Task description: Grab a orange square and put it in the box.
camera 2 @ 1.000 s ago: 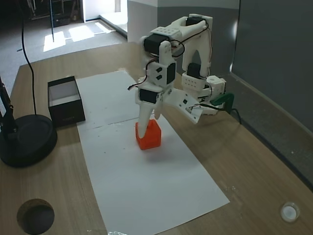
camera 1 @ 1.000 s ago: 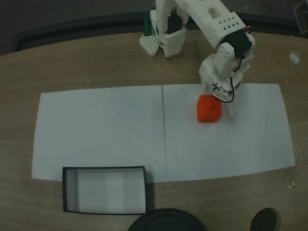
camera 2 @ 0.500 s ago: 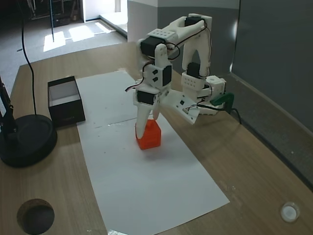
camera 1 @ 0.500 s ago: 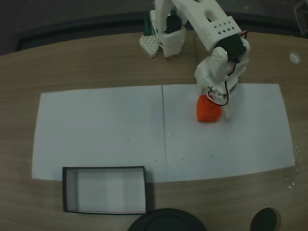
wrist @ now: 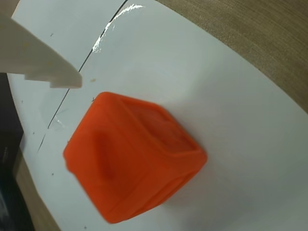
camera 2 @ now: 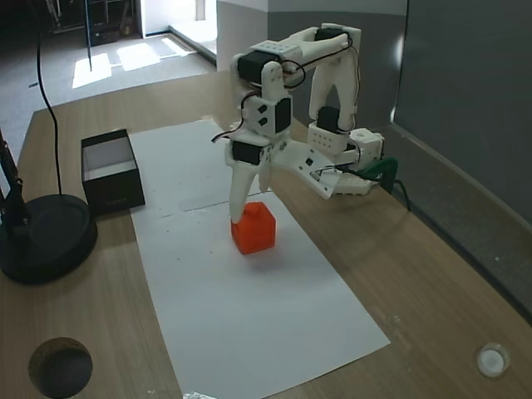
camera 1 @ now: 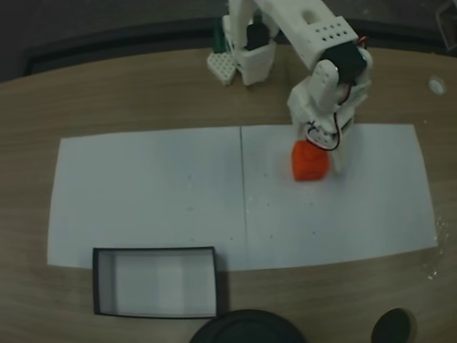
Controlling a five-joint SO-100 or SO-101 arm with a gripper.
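Resting on paper, orange square [wrist: 132,166], one of the fingers [wrist: 36,60] just beside

The orange square [camera 1: 309,163] sits on the paper sheet [camera 1: 178,200], right of the sheet's centre seam in a fixed view, near the sheet's far edge. The gripper [camera 1: 323,158] stands over it, one finger [camera 2: 238,199] down just beside the square. The box [camera 1: 156,281] lies at the sheet's near left corner, overlapping the near edge. The round base [camera 2: 43,237] rests on the table [camera 2: 432,274] beside the box.
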